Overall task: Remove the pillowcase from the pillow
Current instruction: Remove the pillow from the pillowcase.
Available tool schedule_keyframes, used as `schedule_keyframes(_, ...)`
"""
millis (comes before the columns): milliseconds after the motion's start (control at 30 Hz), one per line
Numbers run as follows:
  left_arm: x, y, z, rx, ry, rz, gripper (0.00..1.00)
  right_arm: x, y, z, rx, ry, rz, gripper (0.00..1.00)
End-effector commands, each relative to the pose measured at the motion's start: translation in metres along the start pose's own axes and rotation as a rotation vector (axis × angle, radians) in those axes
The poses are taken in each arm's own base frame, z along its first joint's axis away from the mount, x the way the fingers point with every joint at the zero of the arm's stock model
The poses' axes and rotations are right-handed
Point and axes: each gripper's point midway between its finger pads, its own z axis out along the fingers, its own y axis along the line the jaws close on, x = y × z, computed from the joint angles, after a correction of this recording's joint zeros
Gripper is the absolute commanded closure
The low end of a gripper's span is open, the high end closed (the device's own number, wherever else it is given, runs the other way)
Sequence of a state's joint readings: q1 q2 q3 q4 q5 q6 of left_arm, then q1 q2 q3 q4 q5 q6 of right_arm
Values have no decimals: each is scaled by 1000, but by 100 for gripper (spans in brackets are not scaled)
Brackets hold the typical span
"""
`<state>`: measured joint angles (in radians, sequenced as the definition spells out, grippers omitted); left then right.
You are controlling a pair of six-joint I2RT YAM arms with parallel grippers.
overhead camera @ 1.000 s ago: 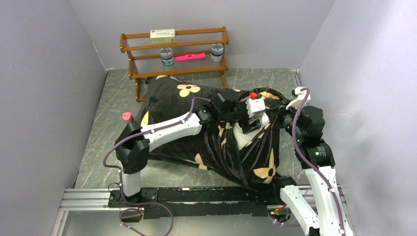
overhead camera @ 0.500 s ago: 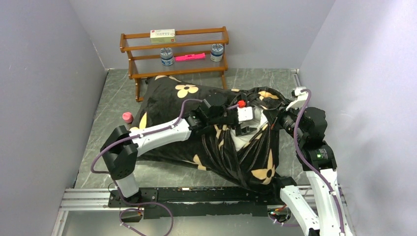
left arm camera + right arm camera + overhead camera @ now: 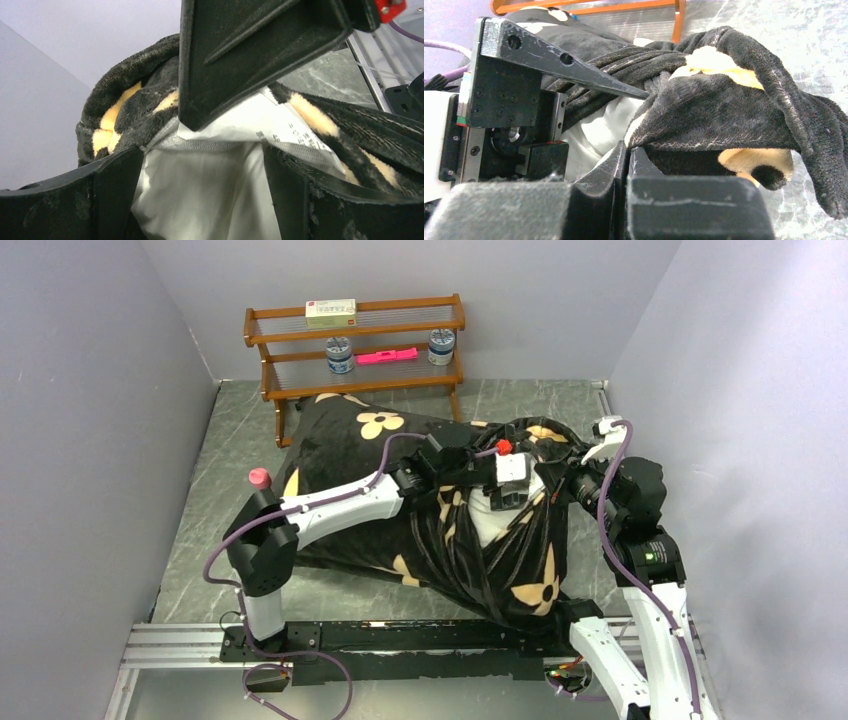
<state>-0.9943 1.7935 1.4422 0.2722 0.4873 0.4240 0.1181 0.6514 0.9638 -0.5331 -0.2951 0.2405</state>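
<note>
pillowcase point(image 3: 345, 455) lies slantwise across the table point(image 3: 225, 450), long axis from the far left corner by the wooden shelf point(image 3: 300, 352) down to the near right. its closed end points at the shelf. its mouth faces the near right, bunched into ridges and pulled upward. the pillow point(image 3: 210, 200) sits inside along the same slant, with only a white patch of one end peeking through the mouth, plus a printed label there i can't read. left gripper point(image 3: 505, 502) is right at that mouth, fingers point(image 3: 75, 195) spread wide, white fabric between them and nothing gripped. right gripper point(image 3: 626, 150), off to the right side, is clamped tight on the pillowcase's rim, holding that edge lifted clear of the table.
</note>
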Motion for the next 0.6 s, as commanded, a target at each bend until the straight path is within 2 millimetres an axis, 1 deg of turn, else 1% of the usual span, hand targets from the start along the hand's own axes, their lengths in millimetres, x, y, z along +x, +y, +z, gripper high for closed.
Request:
schedule_keyframes(0, 12, 2, 12, 26, 44, 5, 4, -77, 36, -26, -115, -251, -94, 100)
schedule_keyframes(100, 24, -3, 13, 44, 80, -11, 4, -79, 36, -27, -110, -257, -100, 100)
schedule_keyframes(167, 25, -7, 10, 51, 84, -18, 5, -80, 36, -27, -108, -258, -102, 100)
schedule_keyframes(233, 22, -10, 3, 45, 75, -23, 5, -80, 35, -26, -106, -257, -104, 100)
schedule_keyframes(333, 11, -9, -12, -14, 16, -9, 5, -79, 34, -25, -104, -255, -105, 100)
schedule_keyframes(367, 13, -13, -18, -19, 10, -9, 4, -79, 34, -25, -103, -255, -105, 100)
schedule_keyframes(433, 9, -14, -24, -27, 0, -4, 4, -80, 35, -24, -107, -255, -105, 100)
schedule_keyframes(567, 17, -12, -19, -17, 44, 4, 5, -82, 37, -25, -118, -259, -106, 100)
